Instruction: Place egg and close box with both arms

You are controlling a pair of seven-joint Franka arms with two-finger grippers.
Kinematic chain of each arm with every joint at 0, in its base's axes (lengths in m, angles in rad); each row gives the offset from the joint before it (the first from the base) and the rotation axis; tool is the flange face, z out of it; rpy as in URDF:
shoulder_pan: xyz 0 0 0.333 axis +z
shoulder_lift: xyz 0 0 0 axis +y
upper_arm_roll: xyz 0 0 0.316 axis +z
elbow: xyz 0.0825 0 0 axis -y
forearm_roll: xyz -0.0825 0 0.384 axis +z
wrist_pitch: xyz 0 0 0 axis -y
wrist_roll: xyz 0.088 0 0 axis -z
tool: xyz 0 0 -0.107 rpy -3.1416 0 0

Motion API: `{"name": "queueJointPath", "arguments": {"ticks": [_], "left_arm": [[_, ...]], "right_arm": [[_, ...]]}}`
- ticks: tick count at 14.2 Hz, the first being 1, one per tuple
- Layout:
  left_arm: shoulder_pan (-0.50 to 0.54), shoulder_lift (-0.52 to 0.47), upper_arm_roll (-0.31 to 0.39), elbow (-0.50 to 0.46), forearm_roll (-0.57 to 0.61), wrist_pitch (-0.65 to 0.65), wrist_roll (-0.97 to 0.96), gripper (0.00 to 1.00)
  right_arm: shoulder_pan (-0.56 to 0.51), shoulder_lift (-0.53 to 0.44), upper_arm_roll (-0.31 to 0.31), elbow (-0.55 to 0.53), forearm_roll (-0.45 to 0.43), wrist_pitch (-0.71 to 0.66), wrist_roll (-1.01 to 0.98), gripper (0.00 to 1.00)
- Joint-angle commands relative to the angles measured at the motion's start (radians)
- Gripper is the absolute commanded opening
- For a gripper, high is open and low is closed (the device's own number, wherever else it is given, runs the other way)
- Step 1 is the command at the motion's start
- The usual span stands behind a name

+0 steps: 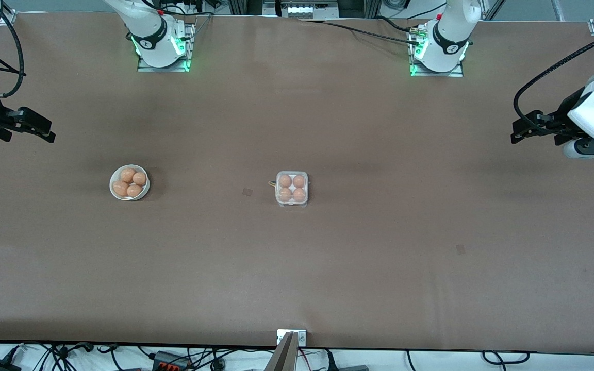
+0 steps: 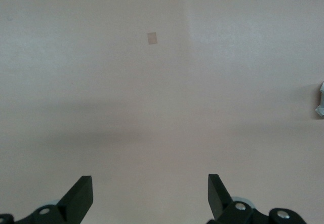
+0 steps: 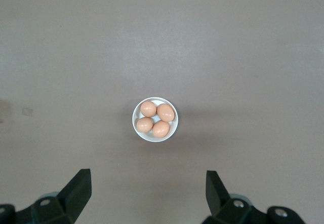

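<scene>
Front view shows the box [image 1: 292,188] mid-table, four eggs inside and its lid apparently closed, so the task looks finished. Left end effector [image 1: 521,135] and right end effector [image 1: 44,131] wait at the table's ends, fingers apart, holding nothing.

Brown eggs [image 1: 292,187], white bowl [image 1: 113,191], brown table [image 1: 379,232]

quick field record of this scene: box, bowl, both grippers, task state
box: mid-table, four eggs inside, clear lid appears down
bowl: toward the right arm's end, holds four eggs
left gripper: open, empty, raised over the table at the left arm's end
right gripper: open, empty, raised over the table at the right arm's end
task state: box looks full and closed, both arms apart from it
</scene>
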Motion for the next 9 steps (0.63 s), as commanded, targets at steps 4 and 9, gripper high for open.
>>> {"name": "queueJointPath", "arguments": {"ticks": [4, 9], "left_arm": [[0.016, -0.007, -0.02, -0.001, 0.026, -0.015, -0.013, 1.0], [0.021, 0.016, -0.017, 0.047, 0.025, -0.021, -0.009, 1.0]], "right_arm": [[-0.003, -0.007, 0.003, 0.004, -0.003, -0.01, -0.011, 1.0], [-0.007, -0.009, 0.001, 0.003, -0.01, -0.021, -0.012, 1.0]]}}
